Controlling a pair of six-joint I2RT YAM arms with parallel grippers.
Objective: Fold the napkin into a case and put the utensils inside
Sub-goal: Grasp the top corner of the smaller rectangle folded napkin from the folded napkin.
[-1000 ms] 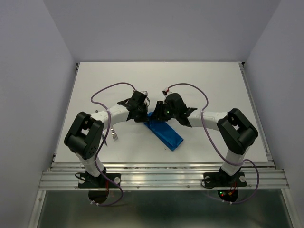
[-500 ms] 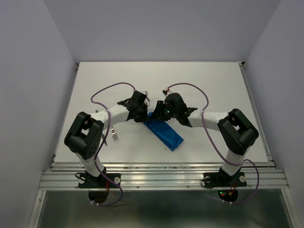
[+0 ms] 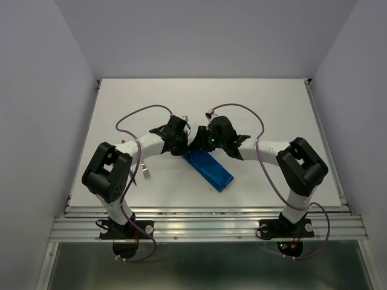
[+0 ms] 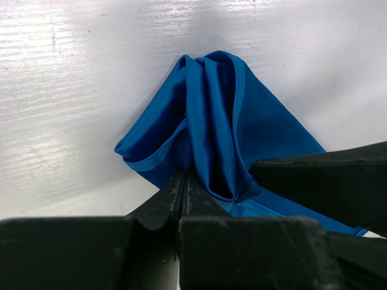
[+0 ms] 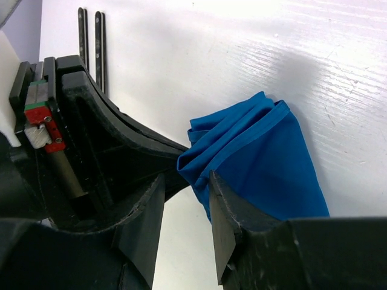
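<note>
White surface (image 3: 242, 109) holds the bright blue cloth napkin (image 3: 210, 168), folded narrow, centrally. With the left fingers (image 4: 163, 202) clamped on its far end, the right fingers (image 5: 225, 223), apart astride a fold, should lift one layer only.

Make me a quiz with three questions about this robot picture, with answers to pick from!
1. Where is the napkin? A. on the table B. on the floor C. up on the wall
2. What colour is it? A. red B. blue C. yellow
3. What is the left gripper doing? A. standing wide open B. pinching the napkin C. pointing at the ceiling
Answers: 1 A, it lies on the white tabletop; 2 B, it is bright blue; 3 B, it is closed on a fold of it.
</note>
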